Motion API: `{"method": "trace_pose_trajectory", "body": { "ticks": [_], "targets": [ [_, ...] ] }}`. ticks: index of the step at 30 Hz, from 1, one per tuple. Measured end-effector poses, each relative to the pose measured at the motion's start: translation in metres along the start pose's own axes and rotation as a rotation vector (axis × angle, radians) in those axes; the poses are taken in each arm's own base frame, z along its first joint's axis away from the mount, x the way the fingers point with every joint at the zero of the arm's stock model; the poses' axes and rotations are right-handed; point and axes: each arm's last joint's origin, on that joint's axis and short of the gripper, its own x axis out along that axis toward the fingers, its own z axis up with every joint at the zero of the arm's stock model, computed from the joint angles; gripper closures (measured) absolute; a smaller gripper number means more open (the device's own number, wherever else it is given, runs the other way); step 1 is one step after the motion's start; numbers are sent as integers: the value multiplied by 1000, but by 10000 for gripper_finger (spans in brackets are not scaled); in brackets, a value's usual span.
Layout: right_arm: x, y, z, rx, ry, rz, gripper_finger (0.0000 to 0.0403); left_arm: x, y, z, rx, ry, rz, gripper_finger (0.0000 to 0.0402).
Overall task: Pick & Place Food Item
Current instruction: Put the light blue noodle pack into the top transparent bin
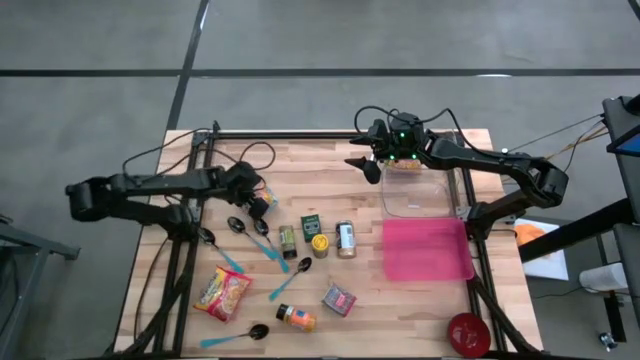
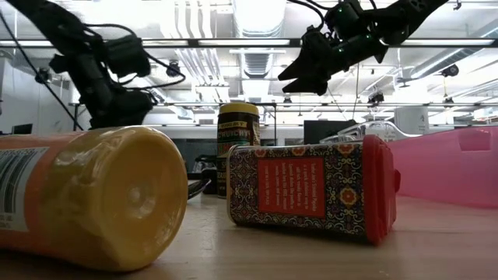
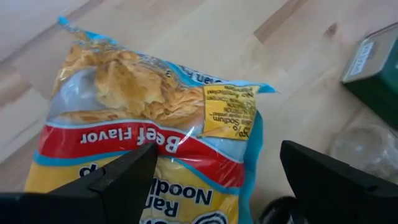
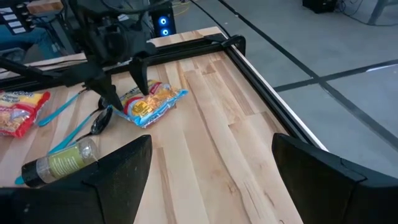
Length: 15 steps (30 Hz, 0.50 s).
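Over the worktop's [image 1: 300, 170] left part, the left gripper [image 1: 262, 200] hovers above a beef noodle packet [image 3: 149, 124], fingers apart; only its wrist view reads the label, since the high view nearly hides the packet. Farther right, the right gripper [image 1: 368, 165] hangs spread beside a clear container [image 1: 415, 195].

Your left arm stretches in from the table's left edge, bent at the elbow, its left tool [image 1: 262, 201] angled down close over the table with the fingers [image 3: 118, 180] spread wide and nothing between them. Your right arm reaches in from the right side along the far edge, its right tool [image 1: 368, 166] raised well above the table, fingers [image 4: 106, 174] parted and empty.
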Motion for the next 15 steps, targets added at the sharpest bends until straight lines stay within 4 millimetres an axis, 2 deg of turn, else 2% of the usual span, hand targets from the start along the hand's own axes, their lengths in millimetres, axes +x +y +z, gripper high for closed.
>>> {"method": "trace_pose_trajectory", "body": {
  "ticks": [15],
  "targets": [
    [0,0,0,3,0,0,74,32,-22,52,127,42,24,55]
  ]
}}
